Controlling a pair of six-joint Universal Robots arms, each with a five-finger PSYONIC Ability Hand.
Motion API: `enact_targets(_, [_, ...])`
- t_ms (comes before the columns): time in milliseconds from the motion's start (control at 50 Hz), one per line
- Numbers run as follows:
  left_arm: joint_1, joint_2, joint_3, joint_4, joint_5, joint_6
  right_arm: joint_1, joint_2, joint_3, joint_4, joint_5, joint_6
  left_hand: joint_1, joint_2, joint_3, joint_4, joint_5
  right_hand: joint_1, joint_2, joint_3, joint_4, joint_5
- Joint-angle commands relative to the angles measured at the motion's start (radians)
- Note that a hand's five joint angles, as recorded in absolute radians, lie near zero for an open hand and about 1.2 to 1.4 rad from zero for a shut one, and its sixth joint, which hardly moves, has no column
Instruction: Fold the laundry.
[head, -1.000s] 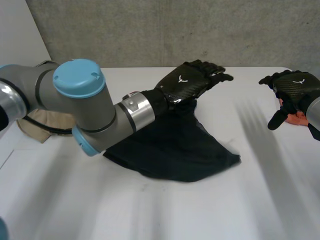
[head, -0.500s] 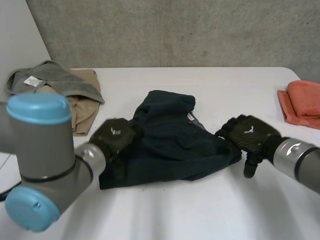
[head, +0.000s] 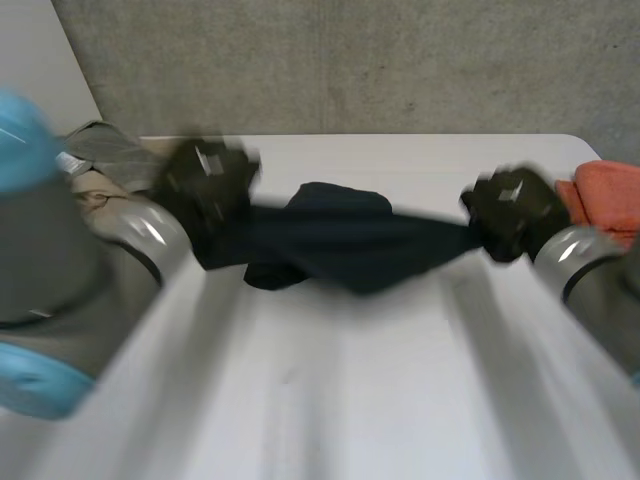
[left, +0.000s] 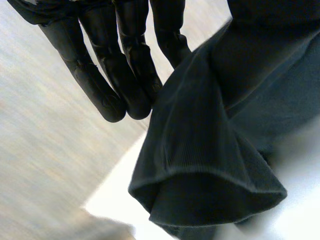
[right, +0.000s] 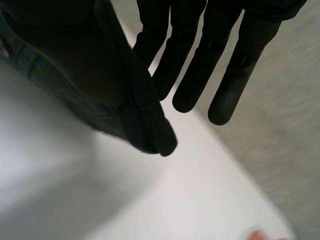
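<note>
Fingers of left hand held straight, one end of dark garment pinched beside them, apparently against thumb. Garment, slumped mid-table half a second ago, now lifted and stretched between hands above table far-middle. Right hand fingers straight, other end pinched. Spreading judged underway; flat laying needed before first fold.

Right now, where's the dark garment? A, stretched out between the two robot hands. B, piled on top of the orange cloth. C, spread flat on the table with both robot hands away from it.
A: in the head view the dark garment spans from the left robot hand to the right robot hand, one hand at each end.
</note>
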Motion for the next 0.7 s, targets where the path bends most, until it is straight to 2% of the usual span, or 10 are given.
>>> enact_targets(20, [0.013,0.256,0.223,-0.045,0.051,-0.052,-0.008,-0.196,-0.273,0.237,0.023,0.050,0.233,0.204,0.213,0.205,0.242,0.282,0.222,0.215,0.204,0.232])
enact_targets(100, [0.033,0.217,0.402,-0.155,0.071,-0.074,-0.016,-0.181,-0.495,0.350,0.021,0.122,0.233,0.204,0.213,0.205,0.242,0.282,0.222,0.215,0.204,0.232])
enact_targets(200, [0.085,0.042,0.618,-0.315,0.077,-0.113,-0.015,-0.063,-0.728,0.439,0.013,0.177,0.233,0.204,0.213,0.205,0.242,0.282,0.222,0.215,0.204,0.232])
enact_targets(340, [0.105,-0.181,0.748,-0.366,0.120,-0.133,0.025,0.095,-0.796,0.452,0.038,0.178,0.233,0.204,0.213,0.205,0.242,0.282,0.222,0.215,0.204,0.232])
enact_targets(420, [0.106,-0.322,0.804,-0.318,0.163,-0.127,0.039,0.201,-0.787,0.403,0.078,0.173,0.233,0.204,0.213,0.205,0.242,0.282,0.222,0.215,0.204,0.232])
enact_targets(500, [0.105,-0.454,0.913,-0.190,0.189,-0.124,0.074,0.294,-0.813,0.243,0.125,0.174,0.233,0.204,0.213,0.205,0.242,0.282,0.222,0.215,0.204,0.232])
enact_targets(520, [0.105,-0.496,0.973,-0.121,0.183,-0.126,0.087,0.320,-0.833,0.149,0.151,0.179,0.233,0.204,0.213,0.205,0.242,0.282,0.222,0.215,0.204,0.232])
enact_targets(580, [0.102,-0.528,1.065,-0.016,0.159,-0.130,0.102,0.343,-0.865,0.004,0.191,0.179,0.233,0.204,0.213,0.205,0.242,0.282,0.222,0.215,0.204,0.232])
enact_targets(660, [0.097,-0.506,1.166,0.151,0.102,-0.147,0.114,0.334,-0.945,-0.265,0.242,0.185,0.233,0.204,0.213,0.205,0.242,0.282,0.222,0.215,0.204,0.232])
enact_targets(700, [0.096,-0.474,1.186,0.220,0.056,-0.155,0.114,0.324,-0.968,-0.317,0.253,0.185,0.233,0.204,0.213,0.205,0.242,0.282,0.222,0.215,0.204,0.232])
